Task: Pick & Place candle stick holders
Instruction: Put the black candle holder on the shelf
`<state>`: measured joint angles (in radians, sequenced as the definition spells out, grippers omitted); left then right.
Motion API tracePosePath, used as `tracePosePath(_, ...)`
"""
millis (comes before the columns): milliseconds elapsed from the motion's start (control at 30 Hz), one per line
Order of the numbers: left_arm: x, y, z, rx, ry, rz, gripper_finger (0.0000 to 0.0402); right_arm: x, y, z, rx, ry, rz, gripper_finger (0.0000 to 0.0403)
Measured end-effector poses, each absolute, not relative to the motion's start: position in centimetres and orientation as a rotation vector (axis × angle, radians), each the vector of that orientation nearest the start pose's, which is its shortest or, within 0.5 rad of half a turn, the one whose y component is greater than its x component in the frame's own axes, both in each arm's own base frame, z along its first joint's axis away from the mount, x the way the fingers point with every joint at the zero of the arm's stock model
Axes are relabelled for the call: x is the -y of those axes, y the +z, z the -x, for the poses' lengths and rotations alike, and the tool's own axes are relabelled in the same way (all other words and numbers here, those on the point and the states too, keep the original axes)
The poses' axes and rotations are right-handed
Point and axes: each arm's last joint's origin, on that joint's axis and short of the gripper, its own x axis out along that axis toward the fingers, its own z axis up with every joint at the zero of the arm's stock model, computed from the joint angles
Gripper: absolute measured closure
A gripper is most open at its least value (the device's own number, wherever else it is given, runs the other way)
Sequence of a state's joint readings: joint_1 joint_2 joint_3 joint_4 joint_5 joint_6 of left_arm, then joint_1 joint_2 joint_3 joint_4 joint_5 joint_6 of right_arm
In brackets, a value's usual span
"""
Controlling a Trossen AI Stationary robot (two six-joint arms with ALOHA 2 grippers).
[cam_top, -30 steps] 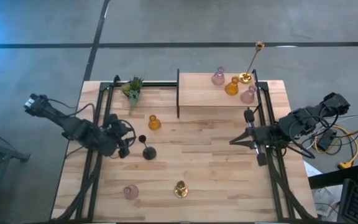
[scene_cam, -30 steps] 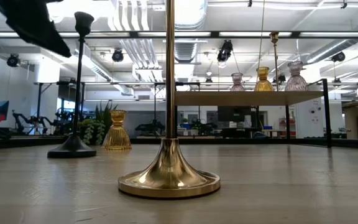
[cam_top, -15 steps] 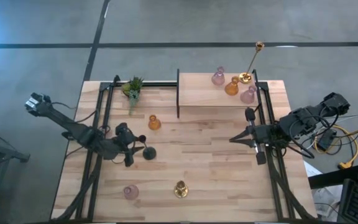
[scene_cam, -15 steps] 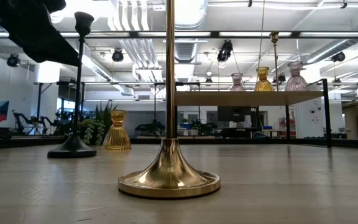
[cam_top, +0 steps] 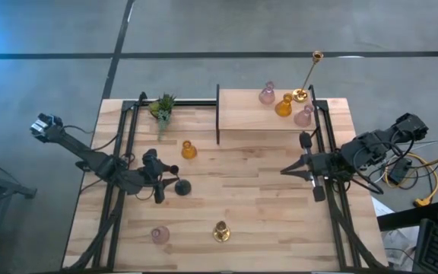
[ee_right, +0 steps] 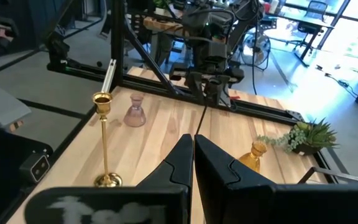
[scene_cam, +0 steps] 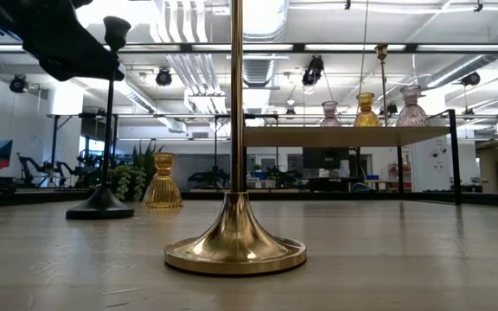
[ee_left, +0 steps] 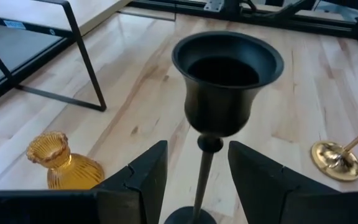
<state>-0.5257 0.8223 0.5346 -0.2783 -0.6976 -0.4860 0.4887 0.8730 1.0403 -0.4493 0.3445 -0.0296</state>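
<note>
**Left tool straddles the black holder's stem; right tool waits closed**

The left arm reaches in low from the table's left edge, bent at the elbow, its tool point(cam_top: 163, 180) levelled toward the black stemmed holder point(cam_top: 182, 186). In the left wrist view the fingers point(ee_left: 143, 180) stand narrowly apart, one on each side of the thin stem just under the cup point(ee_left: 227, 74), with a small gap showing on either side, so they are not touching it. The holder stands upright on the table point(cam_top: 257, 205).

Just beyond that tool to one side stands an amber glass holder point(ee_left: 61, 163), and a little farther off the base of a gold holder point(ee_left: 336, 160). Nearer the front edge of the table a pink glass holder point(cam_top: 160, 234) stands well apart from the tool.

The right arm lies folded at the table's right edge, its tool point(cam_top: 286, 171) pointing inward with its fingers point(ee_right: 211, 163) pressed together and holding nothing.

Farthest off, the raised shelf point(cam_top: 242, 114) at the back carries two pink glass holders point(cam_top: 267, 94), one amber one point(cam_top: 283, 106) and a tall gold holder point(cam_top: 303, 90). A small green plant point(cam_top: 162, 106) stands left of the shelf.
</note>
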Motion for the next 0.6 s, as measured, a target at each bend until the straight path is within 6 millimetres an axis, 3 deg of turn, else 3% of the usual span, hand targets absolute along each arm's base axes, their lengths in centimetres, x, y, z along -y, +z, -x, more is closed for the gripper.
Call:
tracePosePath(267, 6.7, 23.7, -15.6, -0.4, 0.288, 0.14, 0.0249, -7.3, 37.8, -15.8, -0.26, 0.147, 0.146, 0.0394)
tracePosePath(533, 6.6, 23.0, -15.6, -0.391, 0.288, 0.147, 0.037, -7.3, 37.8, -15.8, -0.26, 0.149, 0.16, 0.0394)
tracePosePath(600, 6.6, 22.7, -15.6, -0.379, 0.29, 0.154, 0.0385, -7.3, 37.8, -15.8, -0.26, 0.15, 0.161, 0.0394)
